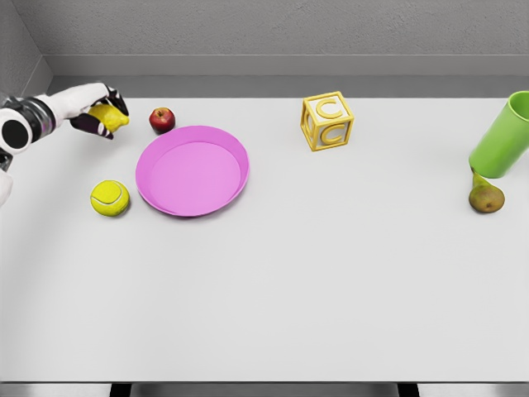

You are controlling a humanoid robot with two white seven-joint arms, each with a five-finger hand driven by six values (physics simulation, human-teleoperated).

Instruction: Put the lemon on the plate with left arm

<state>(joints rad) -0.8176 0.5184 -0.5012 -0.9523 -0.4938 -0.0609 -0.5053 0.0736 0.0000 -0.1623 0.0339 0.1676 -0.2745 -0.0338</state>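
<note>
Head view. The left hand (97, 114), at the far left of the bench (331, 273), had its dark fingers (118, 105) clamped around the lemon (108, 117), which appeared held just above the surface rather than resting on it, though this was hard to tell. The grasp therefore seemed complete; carrying the lemon rightward and nearer, over the rim of the pink plate (231, 153), and releasing it there remained to be done. The plate held nothing. A red apple (162, 119) lay between the hand and the plate's far rim, and a tennis ball (110, 198) sat just beside the plate's left edge; either might be brushed during the transfer. Well apart to the right were a yellow letter cube (327, 121), a tilted green cup (502, 137) and a pear (486, 198). The right hand was out of view. The bench was plain white and matte, backed by a grey wall (273, 29).
</note>
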